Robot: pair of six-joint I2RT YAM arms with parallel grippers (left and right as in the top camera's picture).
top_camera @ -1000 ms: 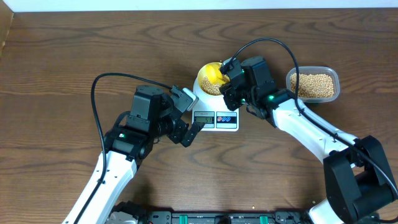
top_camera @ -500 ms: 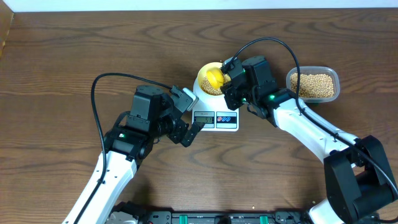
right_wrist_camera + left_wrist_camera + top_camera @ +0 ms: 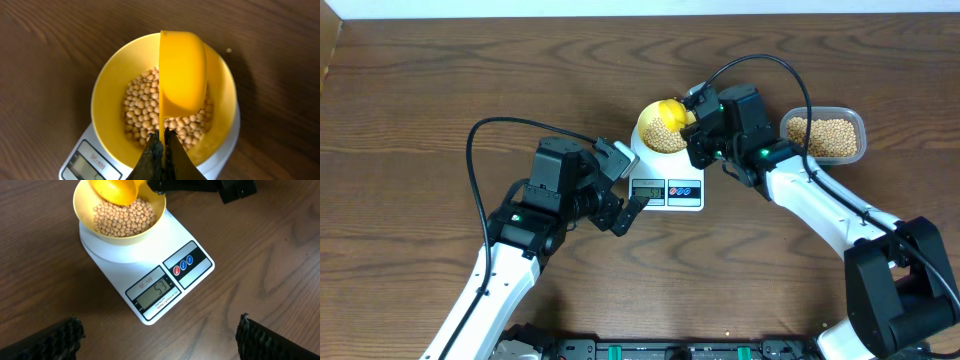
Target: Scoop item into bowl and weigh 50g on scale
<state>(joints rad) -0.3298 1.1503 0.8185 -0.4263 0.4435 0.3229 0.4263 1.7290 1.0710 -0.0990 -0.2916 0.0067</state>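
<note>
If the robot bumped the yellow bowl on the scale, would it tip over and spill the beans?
Probably it would slide before tipping: the bowl looks wide and low, and the beans sit down in its bottom. Spilled beans would probably roll, being small and round.
</note>
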